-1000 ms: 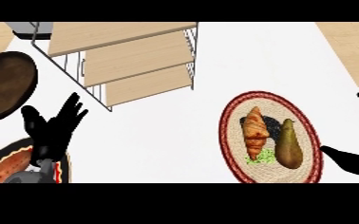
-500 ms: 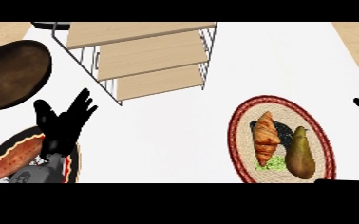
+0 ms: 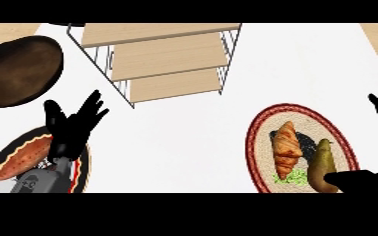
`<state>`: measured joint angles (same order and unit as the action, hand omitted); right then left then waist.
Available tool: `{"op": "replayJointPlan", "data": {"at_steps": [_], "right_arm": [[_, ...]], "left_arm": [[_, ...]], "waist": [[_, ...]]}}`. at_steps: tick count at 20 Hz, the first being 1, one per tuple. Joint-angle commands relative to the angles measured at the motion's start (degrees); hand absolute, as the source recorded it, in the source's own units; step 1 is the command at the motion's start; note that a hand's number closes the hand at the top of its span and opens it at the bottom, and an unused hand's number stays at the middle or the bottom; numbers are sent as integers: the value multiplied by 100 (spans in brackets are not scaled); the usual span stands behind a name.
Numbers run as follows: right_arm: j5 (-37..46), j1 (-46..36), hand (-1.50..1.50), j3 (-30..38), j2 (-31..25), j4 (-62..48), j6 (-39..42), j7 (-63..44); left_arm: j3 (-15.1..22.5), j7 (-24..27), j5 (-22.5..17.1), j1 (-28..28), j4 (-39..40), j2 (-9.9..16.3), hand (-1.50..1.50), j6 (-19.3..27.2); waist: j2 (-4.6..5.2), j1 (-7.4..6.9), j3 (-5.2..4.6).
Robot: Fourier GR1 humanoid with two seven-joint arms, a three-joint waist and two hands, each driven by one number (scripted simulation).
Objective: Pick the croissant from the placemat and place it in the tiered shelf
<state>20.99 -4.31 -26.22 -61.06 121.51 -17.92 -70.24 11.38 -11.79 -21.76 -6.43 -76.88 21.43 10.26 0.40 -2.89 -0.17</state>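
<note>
A golden-brown croissant point(image 3: 287, 148) lies on a round woven placemat point(image 3: 260, 130) with a red rim at the right, beside a dark-green pear point(image 3: 321, 165) and some green leaves. The tiered shelf point(image 3: 166, 62), wooden boards in a wire frame, stands at the top centre. My left hand point(image 3: 72, 125) rests open at the lower left, fingers up, far from the croissant. My right hand point(image 3: 359, 181) shows only as a dark shape at the lower right edge, just right of the pear; a fingertip shows at the right edge higher up.
A dark brown round bowl or plate point(image 3: 26, 70) sits at the far left. Under my left forearm lies a black-rimmed plate point(image 3: 83, 170) with a reddish food item. White countertop lies between the shelf and the placemat and this plate.
The view has shifted, so the shelf and the placemat with the croissant now sit further right, the placemat also lower. My right hand has come further into view at the lower right.
</note>
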Motion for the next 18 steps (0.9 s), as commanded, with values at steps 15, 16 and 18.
{"op": "replayJointPlan", "data": {"at_steps": [15,16,18], "right_arm": [[1268,-1111,-150,-805,2298,-2294,1160,-1499],[1323,-1148,-150,-759,2374,-2341,1267,-1499],[1568,-1236,-150,-746,2676,-2590,1432,-1499]], "left_arm": [[-9,-216,71,76,100,-110,0,103],[-114,-156,-14,66,248,-42,0,-51],[-74,-152,90,242,114,-15,0,62]], "waist": [[-28,147,-16],[-26,203,-16],[-43,166,-17]]}}
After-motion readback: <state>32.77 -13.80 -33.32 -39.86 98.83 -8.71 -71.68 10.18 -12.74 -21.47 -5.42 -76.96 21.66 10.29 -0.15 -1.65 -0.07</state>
